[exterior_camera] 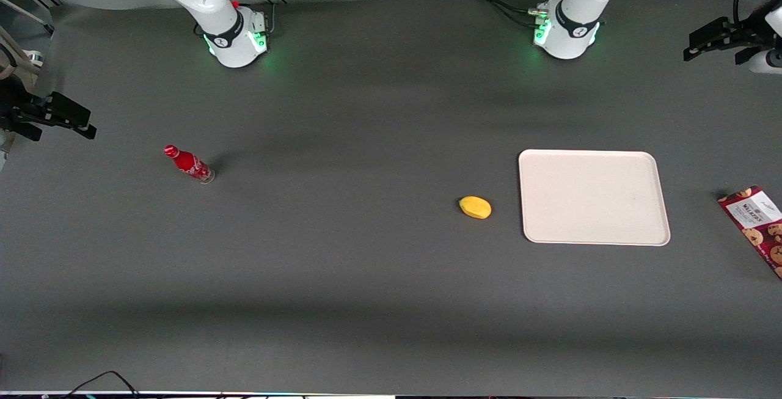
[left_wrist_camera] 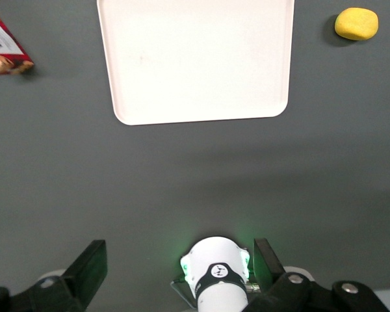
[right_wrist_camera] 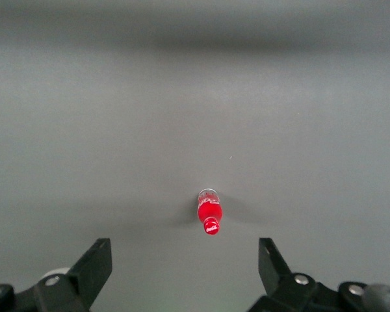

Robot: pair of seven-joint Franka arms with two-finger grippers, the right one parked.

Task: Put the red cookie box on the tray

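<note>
The red cookie box lies flat on the table beside the tray, toward the working arm's end, partly cut off by the frame edge. Its white label end also shows in the left wrist view. The cream-white tray is bare and also shows in the left wrist view. My left gripper hangs high above the table near the working arm's base, farther from the front camera than the tray and the box. In the left wrist view the gripper is open and empty, its fingers wide apart.
A yellow lemon-like fruit lies beside the tray, toward the parked arm's end; it also shows in the left wrist view. A small red bottle stands far off toward the parked arm's end. The working arm's base is near the gripper.
</note>
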